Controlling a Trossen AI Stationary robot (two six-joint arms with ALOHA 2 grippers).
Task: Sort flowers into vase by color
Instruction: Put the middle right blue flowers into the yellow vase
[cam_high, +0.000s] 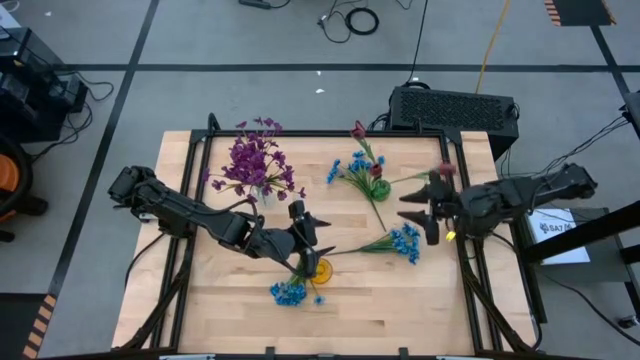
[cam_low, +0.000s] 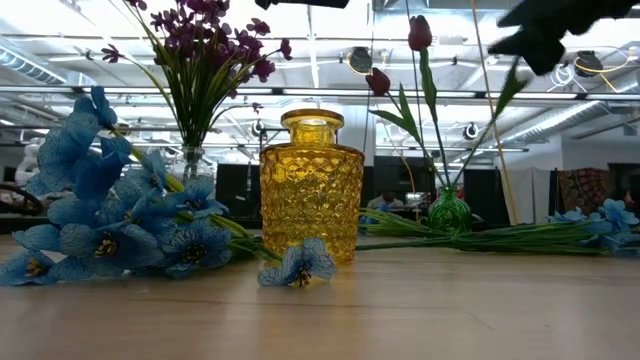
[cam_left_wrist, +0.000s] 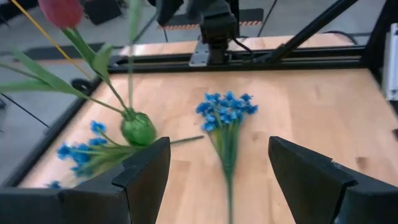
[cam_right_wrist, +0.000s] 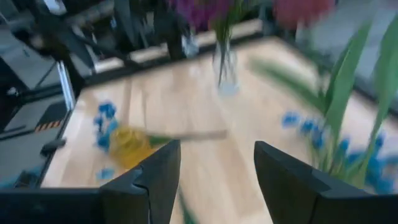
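My left gripper (cam_high: 316, 240) (cam_left_wrist: 217, 152) hangs open above the table, over the stem of a blue flower sprig (cam_high: 404, 243) (cam_left_wrist: 226, 115). That sprig lies flat, its stem running toward the yellow vase (cam_high: 321, 268) (cam_low: 311, 190). My right gripper (cam_high: 410, 206) (cam_right_wrist: 217, 152) is open and holds nothing, to the right of the green vase (cam_high: 378, 188) (cam_left_wrist: 138, 129). Red tulips (cam_high: 358, 130) stand in the green vase, and one (cam_high: 447, 170) leans toward my right gripper. Purple flowers (cam_high: 255, 162) fill a clear vase. More blue flowers (cam_high: 289, 292) (cam_low: 110, 225) lie beside the yellow vase.
Another blue sprig (cam_high: 348, 167) (cam_left_wrist: 81, 152) lies on the table by the green vase. A loose blue blossom (cam_low: 298, 265) rests in front of the yellow vase. A black frame (cam_high: 185, 165) borders the wooden table (cam_high: 230, 310). Bare wood shows at the near left.
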